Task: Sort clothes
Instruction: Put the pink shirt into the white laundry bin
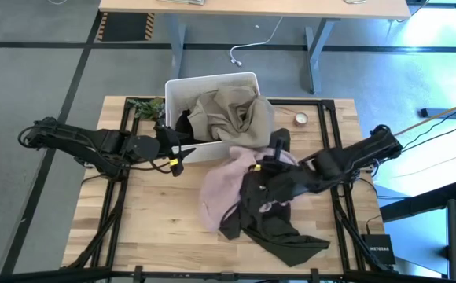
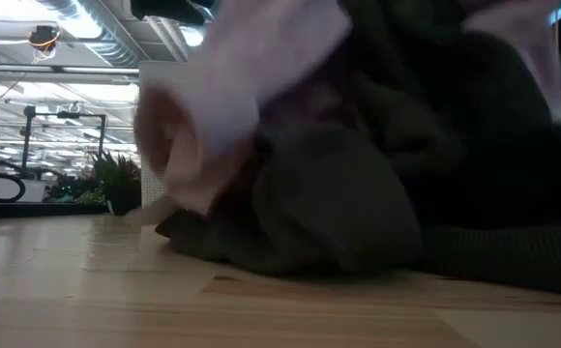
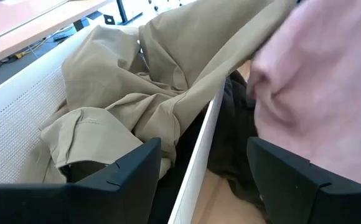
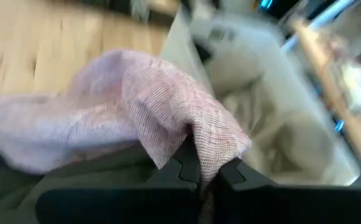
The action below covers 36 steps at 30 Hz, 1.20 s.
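Observation:
A dusty pink garment (image 1: 222,192) hangs above the table in front of the white bin (image 1: 174,88), partly over dark olive-grey garments (image 1: 279,228). My right gripper (image 1: 256,167) is shut on the pink garment's far part. A beige-tan garment (image 1: 232,114) fills the bin and drapes over its right rim. A black garment (image 1: 185,124) shows inside the bin. My left gripper (image 1: 174,154) is open and empty at the bin's near wall (image 3: 200,149), which runs between its fingers in the left wrist view. No navy blue garment shows. My right gripper pinches a fold of the pink garment (image 4: 196,134) between its two shut fingers. The fingers come from the table's right, slanting down. The held part is raised high. The rest of the garment (image 1: 212,208) hangs over the table and over the dark olive-grey cloth.
A small round object (image 1: 300,119) lies right of the bin. A green plant (image 1: 145,106) stands at the bin's left. More dark cloth (image 1: 280,141) lies against the bin's right near corner. Bare wood (image 1: 149,220) shows at the near left.

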Each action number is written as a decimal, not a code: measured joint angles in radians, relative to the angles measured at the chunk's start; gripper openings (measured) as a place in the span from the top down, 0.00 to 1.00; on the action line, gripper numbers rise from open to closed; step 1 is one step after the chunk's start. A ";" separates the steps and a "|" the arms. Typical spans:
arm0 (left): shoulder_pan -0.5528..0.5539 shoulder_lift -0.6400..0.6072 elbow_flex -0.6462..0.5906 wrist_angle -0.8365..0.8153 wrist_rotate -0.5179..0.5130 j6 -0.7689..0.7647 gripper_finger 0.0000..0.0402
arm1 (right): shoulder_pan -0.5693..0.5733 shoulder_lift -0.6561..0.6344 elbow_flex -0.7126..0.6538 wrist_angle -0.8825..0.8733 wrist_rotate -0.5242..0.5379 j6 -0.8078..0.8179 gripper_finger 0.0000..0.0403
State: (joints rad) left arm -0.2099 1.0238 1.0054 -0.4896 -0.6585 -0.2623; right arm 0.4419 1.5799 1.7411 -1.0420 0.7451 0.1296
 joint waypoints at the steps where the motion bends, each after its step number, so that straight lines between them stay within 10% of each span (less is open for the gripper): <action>1: 0.000 0.000 0.000 0.000 0.000 0.000 0.42 | -0.002 0.000 0.024 0.021 0.015 -0.035 0.98; 11: 0.000 0.000 0.000 0.012 0.000 -0.002 0.42 | -0.132 0.000 0.265 0.534 0.120 -0.568 0.97; 19: 0.000 0.000 0.000 0.022 0.000 0.001 0.42 | -0.394 0.003 0.294 1.087 -0.181 -0.693 0.96; 36: 0.000 0.000 0.000 0.007 0.000 0.004 0.42 | -0.623 0.196 0.292 0.408 -0.265 -0.210 0.81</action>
State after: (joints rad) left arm -0.2100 1.0241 1.0054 -0.4829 -0.6586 -0.2583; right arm -0.1814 1.7763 2.0327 -0.6336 0.4803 -0.0804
